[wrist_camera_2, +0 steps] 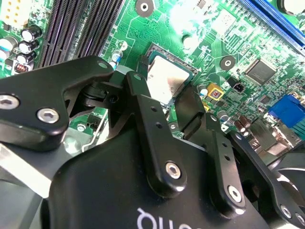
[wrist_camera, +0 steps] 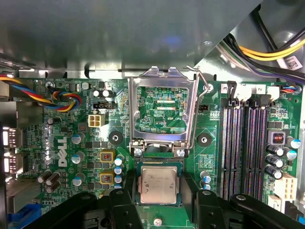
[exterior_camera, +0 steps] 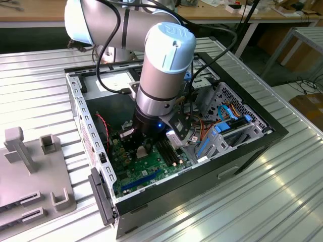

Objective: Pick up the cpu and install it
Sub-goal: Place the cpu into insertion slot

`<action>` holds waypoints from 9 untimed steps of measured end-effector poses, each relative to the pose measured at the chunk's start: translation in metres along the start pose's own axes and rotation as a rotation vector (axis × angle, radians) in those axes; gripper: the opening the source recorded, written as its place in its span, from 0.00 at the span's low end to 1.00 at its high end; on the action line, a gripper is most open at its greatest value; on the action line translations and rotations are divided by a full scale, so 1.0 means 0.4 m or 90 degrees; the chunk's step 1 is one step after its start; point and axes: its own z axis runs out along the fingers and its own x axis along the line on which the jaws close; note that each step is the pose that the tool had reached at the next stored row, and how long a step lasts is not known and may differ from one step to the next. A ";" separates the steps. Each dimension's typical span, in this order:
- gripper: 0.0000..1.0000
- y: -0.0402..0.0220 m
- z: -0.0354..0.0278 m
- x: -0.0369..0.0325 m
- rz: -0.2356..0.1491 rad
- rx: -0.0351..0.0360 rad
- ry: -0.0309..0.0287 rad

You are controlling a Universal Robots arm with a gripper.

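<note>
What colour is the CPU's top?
Silvery-grey: the small flat square cpu, clearest in the first wrist view.

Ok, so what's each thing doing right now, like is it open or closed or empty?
cpu: lying flat on the motherboard, metal top up.
socket cover: flipped up, open.
memory slots: empty.
computer case: lying on its side, open on top.
gripper: down over the cpu.

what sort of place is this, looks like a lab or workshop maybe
Probably a robotics lab or workshop. A robot arm reaches into an open desktop computer case lying on a ribbed metal table, and wooden workbenches stand behind it.
</note>
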 end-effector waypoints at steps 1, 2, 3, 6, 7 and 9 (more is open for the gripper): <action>0.51 0.000 -0.004 0.000 0.000 0.0004 0.0004; 0.51 0.000 -0.007 0.000 0.000 0.0006 0.0007; 0.51 0.000 -0.010 0.001 0.000 0.0005 0.0007; 0.51 0.000 -0.017 0.001 0.000 0.0004 0.0011; 0.51 0.000 -0.017 0.001 0.000 0.0003 0.0011; 0.51 0.000 -0.018 0.001 0.000 0.0005 0.0012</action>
